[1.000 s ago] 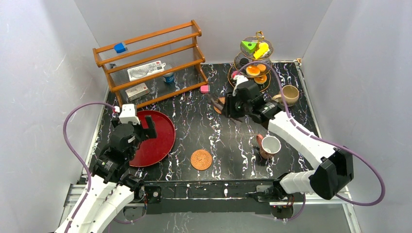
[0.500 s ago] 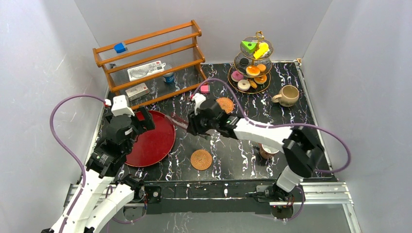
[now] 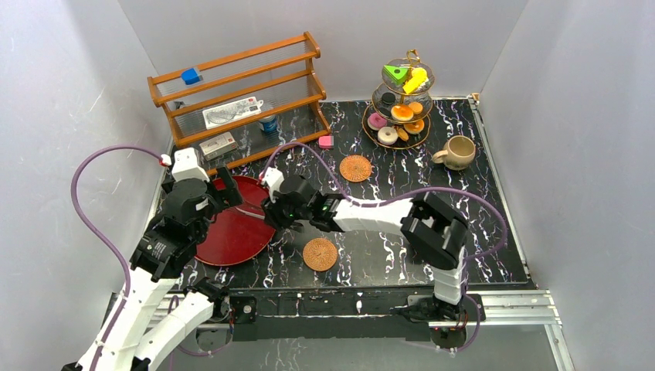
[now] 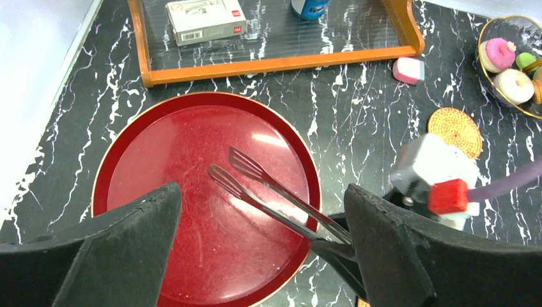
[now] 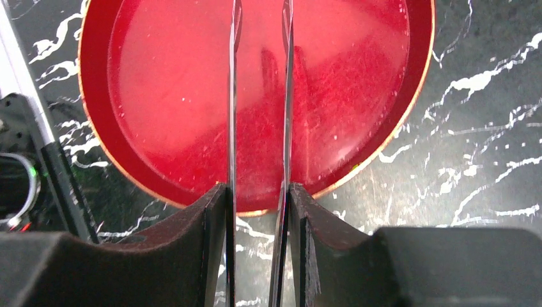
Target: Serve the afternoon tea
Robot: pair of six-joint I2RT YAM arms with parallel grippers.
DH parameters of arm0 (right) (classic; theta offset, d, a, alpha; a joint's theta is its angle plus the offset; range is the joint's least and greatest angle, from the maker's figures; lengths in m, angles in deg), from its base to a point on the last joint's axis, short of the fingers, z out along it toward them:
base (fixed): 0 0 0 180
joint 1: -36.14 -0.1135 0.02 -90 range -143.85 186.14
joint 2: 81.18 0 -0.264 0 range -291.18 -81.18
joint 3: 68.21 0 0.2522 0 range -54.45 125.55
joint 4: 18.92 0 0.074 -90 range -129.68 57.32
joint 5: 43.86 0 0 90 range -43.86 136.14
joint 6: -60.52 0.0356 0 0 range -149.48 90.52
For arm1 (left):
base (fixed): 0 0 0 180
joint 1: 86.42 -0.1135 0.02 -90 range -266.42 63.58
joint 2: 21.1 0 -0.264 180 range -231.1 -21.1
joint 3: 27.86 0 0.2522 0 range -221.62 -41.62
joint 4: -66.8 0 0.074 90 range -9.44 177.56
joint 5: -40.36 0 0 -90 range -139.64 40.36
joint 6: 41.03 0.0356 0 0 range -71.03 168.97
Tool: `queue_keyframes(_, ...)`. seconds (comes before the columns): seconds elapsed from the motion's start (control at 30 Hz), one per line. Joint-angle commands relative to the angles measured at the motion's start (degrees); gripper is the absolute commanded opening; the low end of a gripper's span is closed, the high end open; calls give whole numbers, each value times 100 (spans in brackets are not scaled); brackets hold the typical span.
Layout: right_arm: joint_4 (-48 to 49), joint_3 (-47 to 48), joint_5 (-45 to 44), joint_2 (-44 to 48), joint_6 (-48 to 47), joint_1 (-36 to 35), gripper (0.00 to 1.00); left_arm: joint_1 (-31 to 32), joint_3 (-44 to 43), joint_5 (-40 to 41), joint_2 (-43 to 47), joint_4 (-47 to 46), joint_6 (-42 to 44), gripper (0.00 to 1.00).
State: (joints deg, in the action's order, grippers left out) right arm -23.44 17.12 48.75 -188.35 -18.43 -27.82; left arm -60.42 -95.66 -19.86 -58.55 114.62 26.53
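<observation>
My right gripper (image 3: 272,210) is shut on metal tongs (image 3: 246,207). The tongs' empty tips hang slightly apart over the red tray (image 3: 232,239). In the right wrist view my gripper (image 5: 257,198) presses both arms of the tongs (image 5: 232,96) above the tray (image 5: 172,83). My left gripper (image 3: 224,195) is open and empty over the tray's far left; in its wrist view (image 4: 262,195) the tongs (image 4: 268,188) lie between its fingers. Pastries sit on the tiered stand (image 3: 402,104). The beige mug (image 3: 457,151) stands at the right. Two woven coasters (image 3: 355,168) (image 3: 320,253) lie on the table. The pinkish-brown cup is hidden.
A wooden rack (image 3: 239,97) at the back left holds a blue cube (image 3: 191,76), white boxes (image 3: 232,112) and a blue can (image 3: 269,124). A pink block (image 3: 325,141) lies by its right foot. My right arm's elbow (image 3: 436,224) stands over the right front of the table.
My right arm has swept left from near the tiered stand to the red tray, carrying the tongs. The cup is now hidden behind that arm. My left gripper has shifted slightly back and left.
</observation>
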Motion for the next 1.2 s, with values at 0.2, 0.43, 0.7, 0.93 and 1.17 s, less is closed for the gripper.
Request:
queue_keyframes(0.2, 589, 859, -1033, -860, -341, -443, 49, 19, -368, -202, 53, 807, -85, 96)
queue_keyframes(0.43, -54, 1245, -1744, -1360, -190, -703, 55, 19, -400, -377, -13, 788, -200, 96)
queue_keyframes(0.7, -479, 1334, -1893, -961, 66, -812, 66, 19, -379, -662, -9, 594, -2, 96)
queue_keyframes(0.93, -472, 350, -2273, 62, 301, -811, 78, 19, -283, -1078, 150, 236, 160, 96)
queue_keyframes(1.17, -319, -434, -2241, 1019, 107, -809, 85, 19, -321, -1117, 159, -40, 213, 96)
